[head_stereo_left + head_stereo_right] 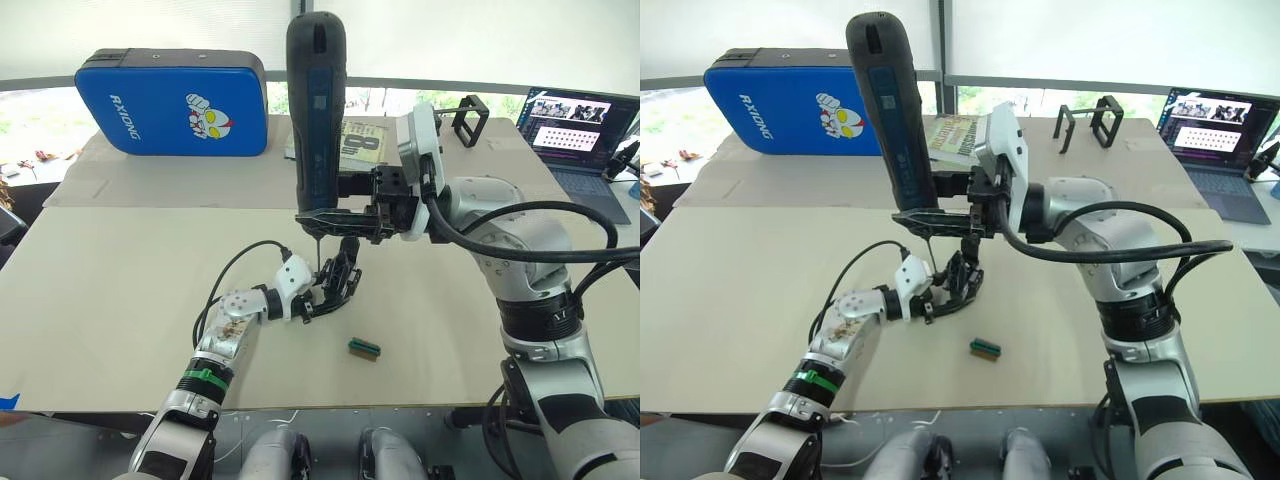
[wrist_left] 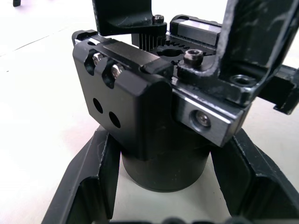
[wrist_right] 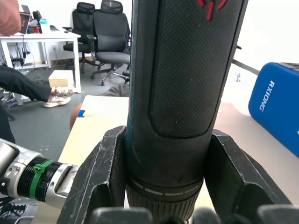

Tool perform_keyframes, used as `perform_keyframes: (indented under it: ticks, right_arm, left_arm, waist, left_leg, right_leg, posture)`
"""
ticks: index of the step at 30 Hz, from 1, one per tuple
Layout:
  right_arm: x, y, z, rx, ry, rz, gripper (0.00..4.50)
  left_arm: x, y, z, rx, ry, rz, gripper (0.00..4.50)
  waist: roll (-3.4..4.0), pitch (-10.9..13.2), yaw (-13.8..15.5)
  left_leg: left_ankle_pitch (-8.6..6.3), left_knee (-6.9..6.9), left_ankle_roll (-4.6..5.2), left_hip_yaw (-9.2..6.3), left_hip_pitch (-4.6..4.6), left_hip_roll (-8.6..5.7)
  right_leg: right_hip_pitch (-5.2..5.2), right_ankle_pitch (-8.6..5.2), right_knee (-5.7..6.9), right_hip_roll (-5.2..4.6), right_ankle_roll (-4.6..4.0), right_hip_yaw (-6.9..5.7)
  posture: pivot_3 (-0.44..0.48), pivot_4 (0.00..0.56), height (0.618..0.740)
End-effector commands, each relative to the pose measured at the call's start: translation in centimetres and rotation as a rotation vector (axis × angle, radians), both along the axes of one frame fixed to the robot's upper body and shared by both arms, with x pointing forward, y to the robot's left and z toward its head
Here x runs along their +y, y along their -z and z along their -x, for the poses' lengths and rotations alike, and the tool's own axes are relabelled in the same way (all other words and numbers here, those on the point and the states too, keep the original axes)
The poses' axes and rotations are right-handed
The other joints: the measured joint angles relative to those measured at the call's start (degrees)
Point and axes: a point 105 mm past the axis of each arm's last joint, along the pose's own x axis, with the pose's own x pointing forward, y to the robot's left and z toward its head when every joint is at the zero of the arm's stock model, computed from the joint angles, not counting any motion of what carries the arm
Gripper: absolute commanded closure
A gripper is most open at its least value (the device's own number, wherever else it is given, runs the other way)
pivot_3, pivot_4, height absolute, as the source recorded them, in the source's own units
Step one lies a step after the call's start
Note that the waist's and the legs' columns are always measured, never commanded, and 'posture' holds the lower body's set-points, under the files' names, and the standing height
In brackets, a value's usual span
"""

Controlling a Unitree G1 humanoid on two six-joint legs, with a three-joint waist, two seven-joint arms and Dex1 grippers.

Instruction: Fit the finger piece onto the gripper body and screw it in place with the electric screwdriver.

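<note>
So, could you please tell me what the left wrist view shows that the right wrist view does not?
Left wrist view alone: the gripper body close up, its round base held between the left gripper's fingers, with screw heads and toothed parts on top.

Right wrist view alone: the electric screwdriver clamped upright in the right gripper, a blue case, office chairs and a person's arm.

Both share the pale table.
</note>
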Motion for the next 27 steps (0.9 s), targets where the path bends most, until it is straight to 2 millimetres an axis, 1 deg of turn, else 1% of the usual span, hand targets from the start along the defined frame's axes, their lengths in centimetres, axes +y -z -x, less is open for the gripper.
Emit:
perform_keyframes:
  ticks: [1,19,27]
  right_arm:
    - [-0.3,-1.5,0.6,-0.087,-0.012,-0.034,2.56]
    - [-0.7,-0.5,0.2,-0.089,0.002,-0.007,2.56]
    - [-0.8,-0.3,0.5,-0.109,-0.008,0.003,2.56]
  left_arm:
    - [-0.4,-0.8,0.2,-0.031,0.019,0.015,2.21]
    - [-0.6,-1.0,0.2,-0.036,0.031,0.012,2.21]
    - [-0.6,-1.1,0.3,-0.04,0.032,0.012,2.21]
  waist:
    - [0.0,0.0,0.0]
    - [0.0,0.0,0.0]
    - [0.0,0.0,0.0]
  left_leg:
    - [0.0,0.0,0.0,0.0,0.0,0.0]
    - [-0.02,-0.01,-0.05,0.0,0.0,0.0]
    - [-0.02,-0.01,-0.06,0.0,0.0,0.0]
  right_leg:
    - [0.0,0.0,0.0,0.0,0.0,0.0]
    - [-0.02,0.0,0.0,0.0,0.0,0.01]
    - [-0.02,0.0,-0.01,0.0,0.0,0.01]
  posture:
    - [0.0,0.15,0.74]
    - [0.0,0.15,0.74]
    - [0.0,0.15,0.74]
